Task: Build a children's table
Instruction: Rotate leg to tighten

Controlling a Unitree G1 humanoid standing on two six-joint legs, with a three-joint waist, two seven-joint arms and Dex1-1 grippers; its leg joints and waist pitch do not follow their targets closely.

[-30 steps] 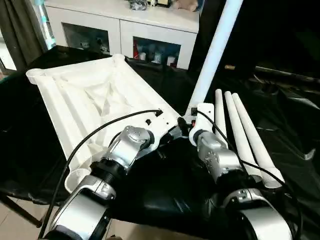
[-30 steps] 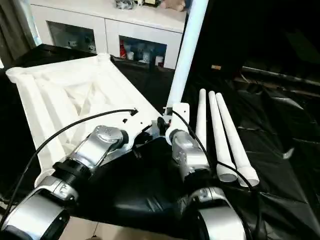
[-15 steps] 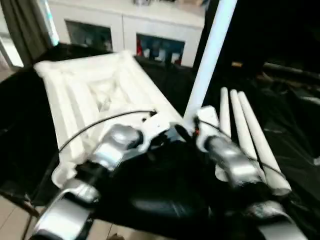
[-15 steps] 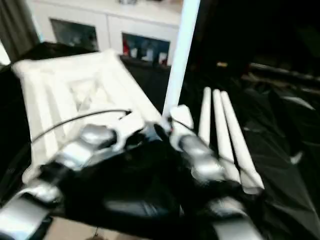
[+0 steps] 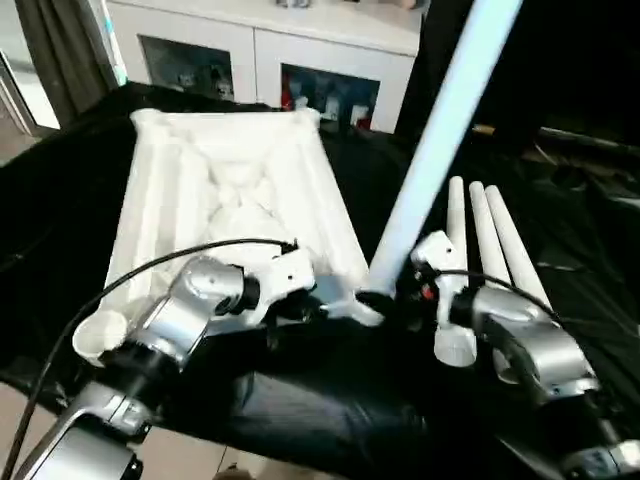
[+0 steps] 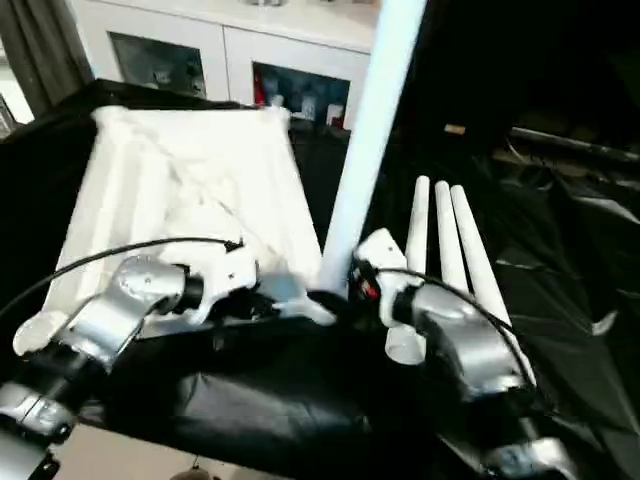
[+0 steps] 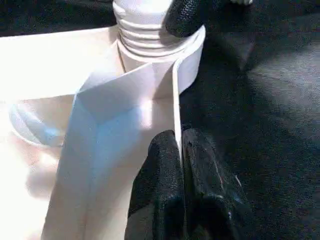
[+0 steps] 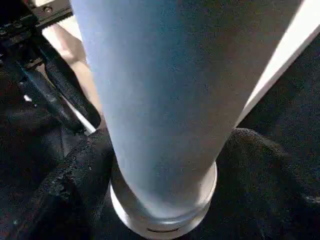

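Observation:
The white tabletop (image 5: 230,180) lies ribbed side up on the black-draped work table. One white leg (image 5: 430,160) stands upright, leaning a little right, in the near right corner socket (image 7: 165,55). My left gripper (image 7: 179,150) is shut on the tabletop's thin rim just beside that socket. At the foot of the standing leg, just above the socket, is my right gripper (image 8: 165,165). Three more legs (image 5: 490,250) lie side by side on the cloth to the right.
A white cabinet (image 5: 260,50) with glass doors stands behind the work table. The tabletop's near left corner socket (image 5: 95,335) lies inside the front edge of the table. Black cloth (image 5: 300,400) covers the near middle between my forearms.
The tabletop has turned, so it now points more straight away. My right forearm now reaches the leg from further right. My left gripper keeps its hold on the rim.

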